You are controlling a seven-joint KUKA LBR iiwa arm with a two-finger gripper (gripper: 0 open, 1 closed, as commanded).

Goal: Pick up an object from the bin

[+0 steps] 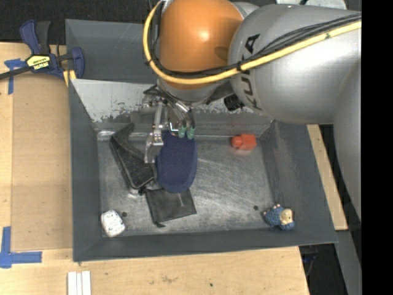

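My gripper (169, 134) hangs over the bin's back left part, fingers pointing down. A dark blue oval pouch (177, 166) has its top edge caught between the fingers and hangs down from them. Its lower end overlaps a dark grey flat square piece (172, 206) on the bin floor. Just left of the fingers lies a black flat strap-like thing (131, 158), slanted, beside the pouch.
A small orange block (244, 142) lies by the back wall to the right. A white knobbly ball (112, 223) sits in the front left corner and a small blue and yellow figure (279, 217) in the front right. The arm's orange cover looms over the back wall.
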